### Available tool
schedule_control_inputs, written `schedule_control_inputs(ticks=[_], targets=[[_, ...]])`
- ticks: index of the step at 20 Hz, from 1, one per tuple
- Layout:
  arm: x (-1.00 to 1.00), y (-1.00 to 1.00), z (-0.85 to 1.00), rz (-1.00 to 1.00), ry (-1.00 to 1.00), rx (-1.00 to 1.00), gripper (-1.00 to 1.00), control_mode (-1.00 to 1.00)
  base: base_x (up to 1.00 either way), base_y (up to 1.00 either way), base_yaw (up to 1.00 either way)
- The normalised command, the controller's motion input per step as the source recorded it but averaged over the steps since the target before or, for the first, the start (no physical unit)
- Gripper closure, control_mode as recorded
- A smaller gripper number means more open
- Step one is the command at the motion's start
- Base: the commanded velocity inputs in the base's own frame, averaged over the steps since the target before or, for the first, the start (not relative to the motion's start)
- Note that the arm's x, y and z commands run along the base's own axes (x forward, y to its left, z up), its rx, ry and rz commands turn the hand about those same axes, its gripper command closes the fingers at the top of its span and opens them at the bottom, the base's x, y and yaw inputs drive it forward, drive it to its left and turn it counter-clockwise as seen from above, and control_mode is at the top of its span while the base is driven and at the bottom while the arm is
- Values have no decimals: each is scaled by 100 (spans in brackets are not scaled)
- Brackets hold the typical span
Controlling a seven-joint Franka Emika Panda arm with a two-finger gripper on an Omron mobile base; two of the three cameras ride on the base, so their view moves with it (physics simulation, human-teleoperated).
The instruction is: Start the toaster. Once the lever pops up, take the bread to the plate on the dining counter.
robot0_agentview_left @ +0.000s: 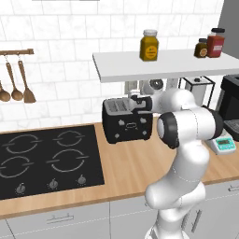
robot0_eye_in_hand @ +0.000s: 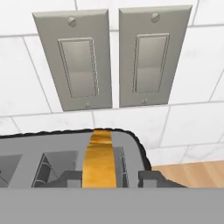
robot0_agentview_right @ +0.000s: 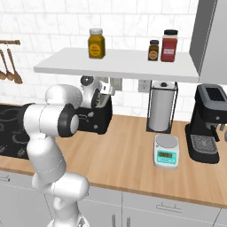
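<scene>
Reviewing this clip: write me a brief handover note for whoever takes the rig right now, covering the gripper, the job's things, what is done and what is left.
Gripper: over the toaster's right end, fingers either side of the bread; whether they already pinch it cannot be told.
Bread: standing on edge in a toaster slot, orange crust up.
Toaster: on the wood worktop against the tiled wall, right of the black hob, below two wall switches.
Done: arm brought to the bread; the levers are up, but whether toasting has been done cannot be told.
Left: start the toaster if not yet done, secure the grip, lift the slice out, carry it to the plate on the dining counter.
</scene>
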Motion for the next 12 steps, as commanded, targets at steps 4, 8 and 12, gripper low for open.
schedule_control_inputs(ticks=[4,8,12], targets=[[-2,0,-20,0,0,0,100,-100,0,0,0],[-34,0,0,-1,-8,0,100,-100,0,0,0],[-55,0,11,-4,-17,0,100,-100,0,0,0]])
